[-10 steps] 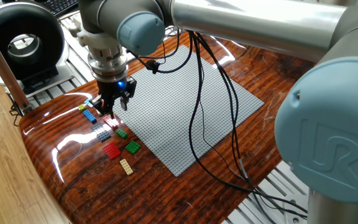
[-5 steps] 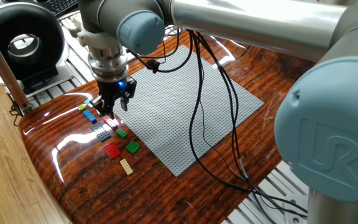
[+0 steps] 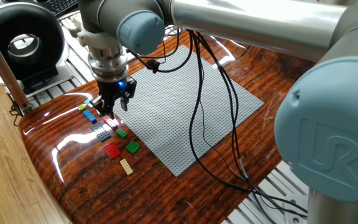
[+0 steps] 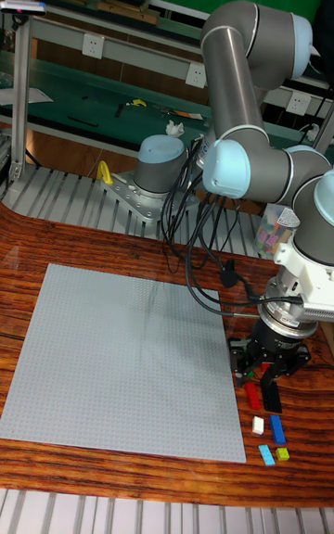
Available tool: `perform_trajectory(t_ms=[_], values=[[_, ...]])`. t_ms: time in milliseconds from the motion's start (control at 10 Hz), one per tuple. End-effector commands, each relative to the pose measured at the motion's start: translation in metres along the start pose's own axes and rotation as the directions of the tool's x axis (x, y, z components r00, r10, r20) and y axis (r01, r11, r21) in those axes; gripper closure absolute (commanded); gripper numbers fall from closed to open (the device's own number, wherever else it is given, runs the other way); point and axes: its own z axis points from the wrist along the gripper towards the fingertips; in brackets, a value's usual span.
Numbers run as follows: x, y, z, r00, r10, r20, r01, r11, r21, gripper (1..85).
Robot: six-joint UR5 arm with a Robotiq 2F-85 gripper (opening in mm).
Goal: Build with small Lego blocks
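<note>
The small Lego blocks lie in a loose cluster on the wooden table, left of the grey baseplate [image 3: 185,106] [image 4: 121,349]. Among them are a yellow-green one [image 3: 82,107] [image 4: 282,452], a blue one [image 3: 90,116] [image 4: 277,426], a white one [image 3: 109,120] [image 4: 258,424], a red brick [image 3: 111,150], a green brick [image 3: 132,147] and a tan plate [image 3: 126,166]. My gripper [image 3: 114,111] [image 4: 261,380] points straight down just above the cluster's upper end, by the baseplate's edge. Its fingers stand apart with nothing between them. A red brick [image 4: 251,394] shows just beside one fingertip.
Black cables [image 3: 197,124] hang from the arm across the baseplate. A black ring-shaped device [image 3: 20,40] stands off the table's far left corner. The table's rounded wooden edge [image 3: 48,168] runs close to the blocks. The arm's base [image 4: 162,163] sits off the table's near right side.
</note>
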Motion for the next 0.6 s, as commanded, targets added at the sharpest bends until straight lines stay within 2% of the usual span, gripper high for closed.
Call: perform_trajectory(t_ms=[0,100,300,500], values=[[-0.0001,-0.0012,-0.0018,1.000,0.001,-0.003,-0.001,1.000,-0.002,40.7],[0.0005,-0.0040,-0.0018,1.000,-0.006,-0.005,0.006,1.000,0.008,41.3],[-0.0015,0.0035,-0.0018,1.000,-0.018,0.003,0.018,1.000,-0.020,39.3],[-0.0028,0.0046,-0.0019,1.000,-0.022,0.008,0.022,0.999,-0.025,39.0]])
